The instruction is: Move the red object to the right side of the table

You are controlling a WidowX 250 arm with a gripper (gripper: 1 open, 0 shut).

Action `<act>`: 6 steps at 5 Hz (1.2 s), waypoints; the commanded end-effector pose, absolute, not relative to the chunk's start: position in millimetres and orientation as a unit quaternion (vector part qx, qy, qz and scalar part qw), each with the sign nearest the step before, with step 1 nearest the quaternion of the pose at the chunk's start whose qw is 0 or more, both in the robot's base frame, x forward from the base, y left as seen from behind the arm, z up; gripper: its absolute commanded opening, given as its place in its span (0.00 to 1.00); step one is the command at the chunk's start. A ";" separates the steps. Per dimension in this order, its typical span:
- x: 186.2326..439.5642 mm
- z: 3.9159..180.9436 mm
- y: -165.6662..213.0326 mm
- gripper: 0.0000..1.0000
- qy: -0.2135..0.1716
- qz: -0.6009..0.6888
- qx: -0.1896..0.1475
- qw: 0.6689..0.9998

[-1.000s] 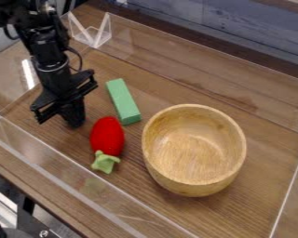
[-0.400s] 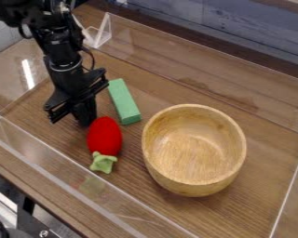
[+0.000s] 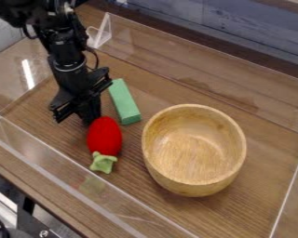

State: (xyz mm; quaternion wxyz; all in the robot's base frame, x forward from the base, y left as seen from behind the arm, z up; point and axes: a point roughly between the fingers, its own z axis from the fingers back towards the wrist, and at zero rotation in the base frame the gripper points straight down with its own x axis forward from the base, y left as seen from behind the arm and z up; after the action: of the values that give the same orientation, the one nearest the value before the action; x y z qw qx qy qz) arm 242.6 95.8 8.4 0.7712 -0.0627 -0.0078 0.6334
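one gripper (image 3: 77, 113) nearer red object (image 3: 105, 137) | jaws' gap unclear | holding nothing

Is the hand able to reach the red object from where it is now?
Probably yes. The hand hangs just beside the red object, at its upper left, and nothing lies between them. The green block and the wooden bowl stand off to the side.

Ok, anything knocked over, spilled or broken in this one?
Nothing stands out. The red toy fruit lies intact on the table to the left of the wooden bowl, which sits upright and empty. The pincer is beside the fruit.
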 end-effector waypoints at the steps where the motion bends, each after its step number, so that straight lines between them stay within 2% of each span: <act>1: 233.5 -10.0 83.9 1.00 0.030 0.629 -0.054 0.775; 2: 232.7 -10.4 84.5 0.00 0.028 0.627 -0.045 0.778; 3: 232.2 -10.9 85.4 0.00 0.027 0.624 -0.036 0.780; 4: 232.1 -13.8 84.5 1.00 0.030 0.623 -0.033 0.781; 5: 232.0 -16.8 83.7 1.00 0.034 0.623 -0.030 0.781; 6: 230.0 -17.1 85.3 0.00 0.034 0.620 -0.018 0.784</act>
State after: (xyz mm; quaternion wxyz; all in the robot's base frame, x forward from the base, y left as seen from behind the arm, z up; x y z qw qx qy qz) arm 244.3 92.4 5.0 0.7809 -0.0312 -0.0111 0.6238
